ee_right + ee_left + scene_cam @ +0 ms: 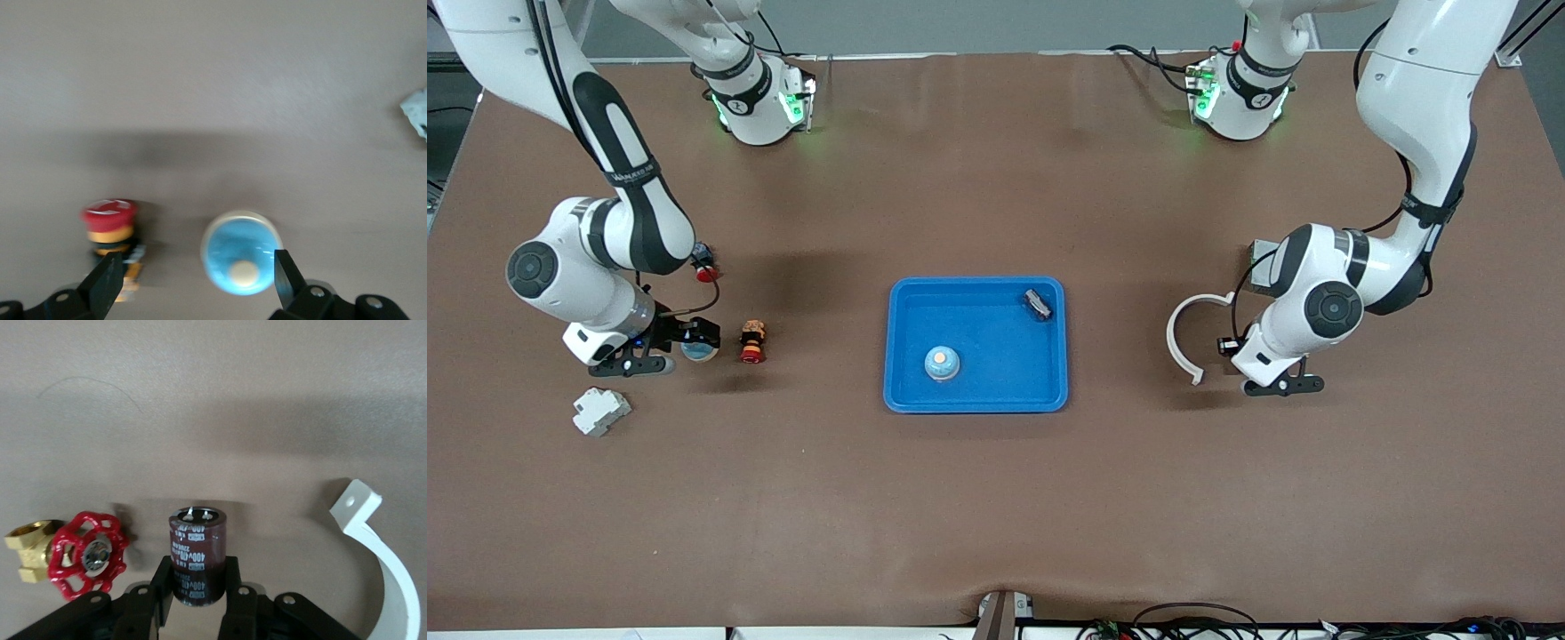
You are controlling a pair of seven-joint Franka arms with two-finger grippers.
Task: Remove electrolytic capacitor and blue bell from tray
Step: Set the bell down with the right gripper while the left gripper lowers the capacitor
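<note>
Left claw (198,587) clamped on dark maroon cylindrical capacitor (197,555), long axis upright, terminals on top; beside white curved plastic bracket (1190,336) and red-handled brass valve (85,555), toward left arm's end of brown table (996,498). Right claw (193,277) spread wide, straddling pale blue dome bell (240,252), not gripping; red emergency button (752,342) just beside. Blue rectangular tray (898,391) mid-table holds second blue bell (942,363) and small dark part (1038,304). Grey plastic block (600,412) near right arm. Open table nearer front camera.
</note>
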